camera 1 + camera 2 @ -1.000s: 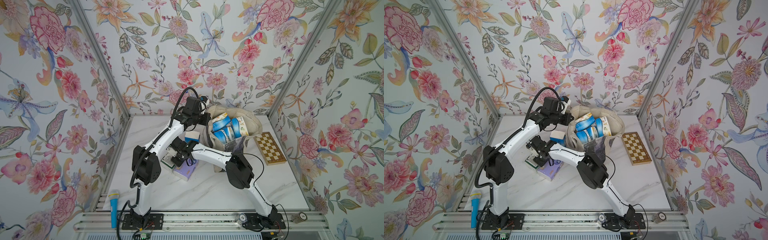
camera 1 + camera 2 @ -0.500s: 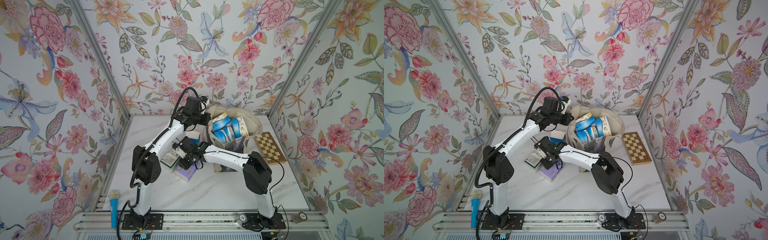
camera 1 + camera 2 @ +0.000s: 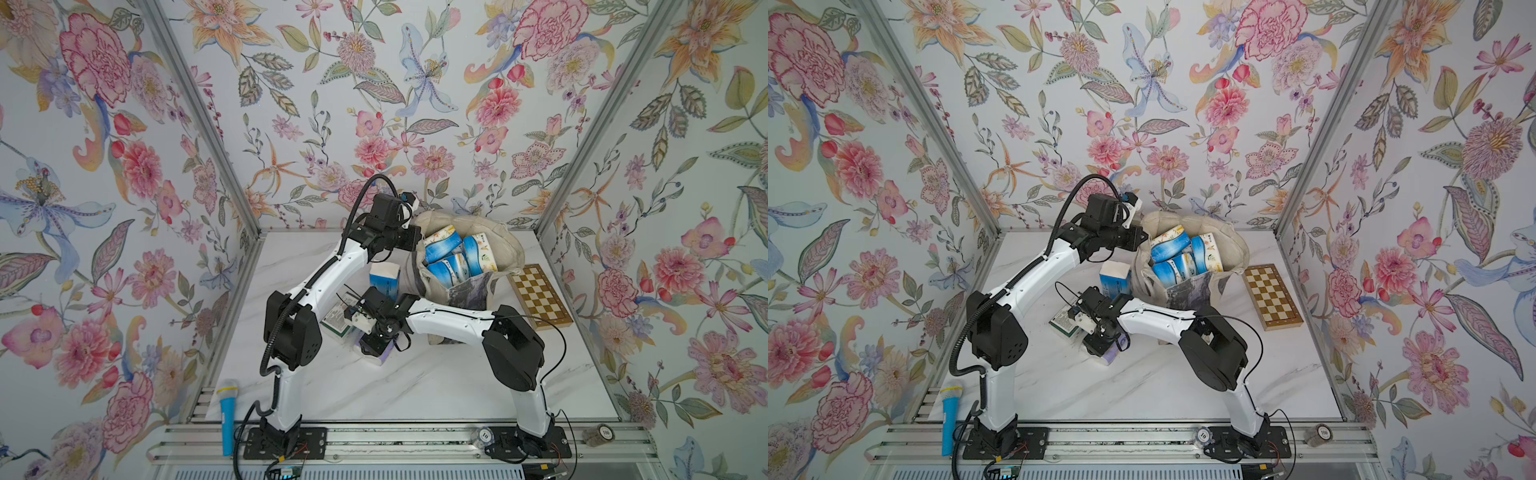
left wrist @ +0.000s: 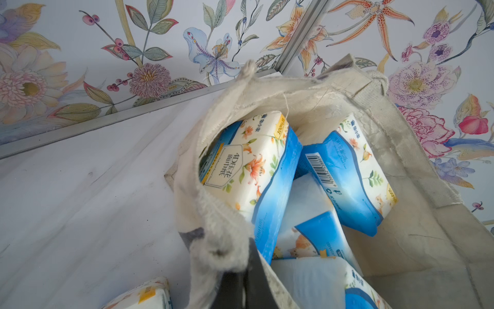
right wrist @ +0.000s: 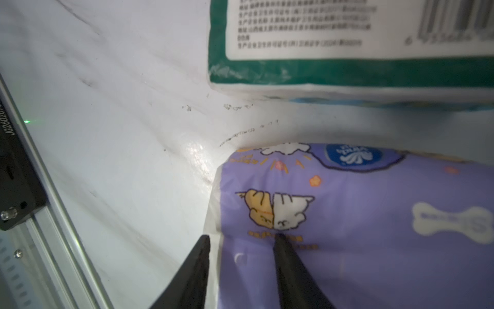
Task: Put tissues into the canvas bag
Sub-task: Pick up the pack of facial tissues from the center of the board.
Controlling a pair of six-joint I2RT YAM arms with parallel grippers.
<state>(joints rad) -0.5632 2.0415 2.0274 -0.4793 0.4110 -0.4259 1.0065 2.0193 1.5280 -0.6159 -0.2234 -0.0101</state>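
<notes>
While left hand [image 3: 414,244] grips canvas bag [image 3: 506,246], right hand [image 5: 240,239] straddles lilac pack [image 5: 374,214].

We see a white marbled counter [image 3: 415,386]. A canvas bag [image 3: 505,245] stands near its back edge. Beside the bag stands a blue pack [image 3: 384,278]. A green pack [image 3: 334,326] and a lilac pack [image 5: 374,214] lie toward the middle. A chessboard [image 3: 540,297] lies along the right edge, and a microphone [image 3: 227,409] at the front-left corner.

The canvas bag [image 3: 510,248] is cream, its tissues [image 3: 442,249] blue-and-white floral, and the lilac pack [image 5: 374,214] cartoon-printed.
</notes>
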